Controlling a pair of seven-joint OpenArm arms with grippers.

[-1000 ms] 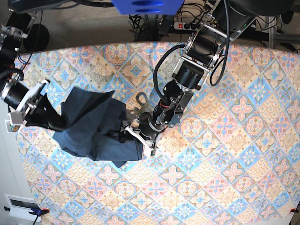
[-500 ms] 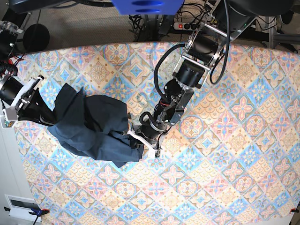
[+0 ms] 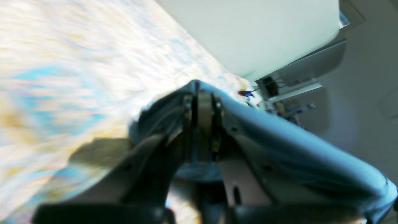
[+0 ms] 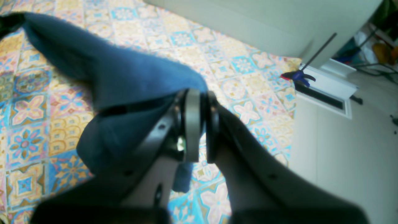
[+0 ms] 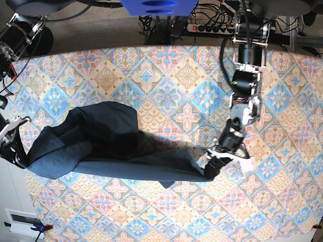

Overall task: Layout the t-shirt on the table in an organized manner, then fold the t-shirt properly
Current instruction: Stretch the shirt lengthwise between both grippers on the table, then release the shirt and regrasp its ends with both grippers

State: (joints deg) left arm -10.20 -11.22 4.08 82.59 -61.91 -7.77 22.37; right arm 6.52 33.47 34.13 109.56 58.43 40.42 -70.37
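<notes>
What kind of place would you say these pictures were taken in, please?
Probably a robotics lab or workshop: a table under a tile-patterned cloth, a power strip with tangled cables on the floor behind it, and a clamp at the table's edge.

From my station I count 1 t-shirt (image 5: 108, 146), dark navy, and 1 tabletop (image 5: 282, 201) under a tile-patterned cloth. I have 2 arms in the base view, each ending in 1 pincer: 1 left pincer (image 5: 214, 164) and 1 right pincer (image 5: 20, 156), so 2 pincers in all. On each wrist view I see 2 fingers pressed together on blue cloth. Behind the far tabletop edge I make out 1 power strip (image 5: 202, 27). At the near left corner I count 1 blue clamp (image 5: 38, 228); a 2nd clamp (image 5: 317, 226) shows at the near right corner.
</notes>
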